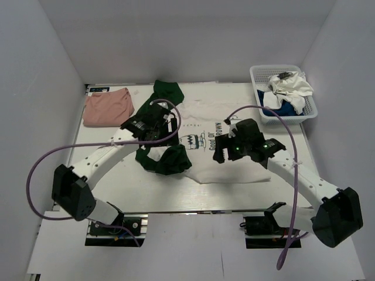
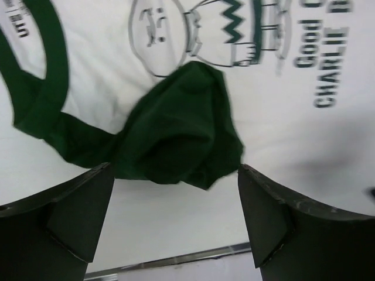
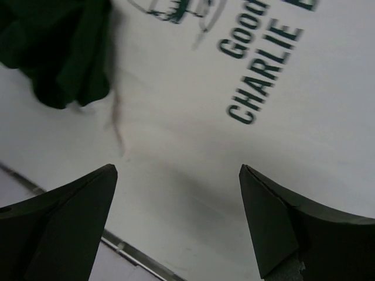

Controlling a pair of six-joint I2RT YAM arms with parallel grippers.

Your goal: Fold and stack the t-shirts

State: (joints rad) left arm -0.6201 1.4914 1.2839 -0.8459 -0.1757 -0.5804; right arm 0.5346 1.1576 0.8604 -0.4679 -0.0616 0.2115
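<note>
White cloth with dark green sleeves, the Charlie Brown tee [image 1: 205, 172], lies spread flat at the middle of the surface [image 1: 328, 167] in the top view, print upward. One sleeve [image 1: 167, 91] points to the far edge. The other sleeve [image 1: 167, 160] is bunched on the tee's near left part. The left tool [image 1: 155, 132] hangs over the tee's left half, the right tool [image 1: 225, 153] over the print's right side. A pink tee [image 1: 106, 107] lies folded at the far left corner, well apart from the Charlie Brown tee. A white basket [image 1: 255, 76] stands at the far right corner. It holds a crumpled white tee [image 1: 291, 88] on top of a blue tee [image 1: 274, 105].

In the left wrist view, the left tool [image 2: 176, 170] is released: its jaws stand wide apart and hold nothing. The bunched sleeve [image 2: 181, 123] lies just beyond the fingertips, on white cloth. The figure print [image 2: 222, 29] and the green collar [image 2: 53, 58] lie farther off.

In the right wrist view, the right tool [image 3: 176, 170] is also released, jaws wide and holding nothing, above plain white cloth. The lettering [image 3: 263, 76] lies to the upper right and part of the sleeve [image 3: 58, 47] to the upper left. The surface edge [image 3: 135, 254] shows between the fingers.
</note>
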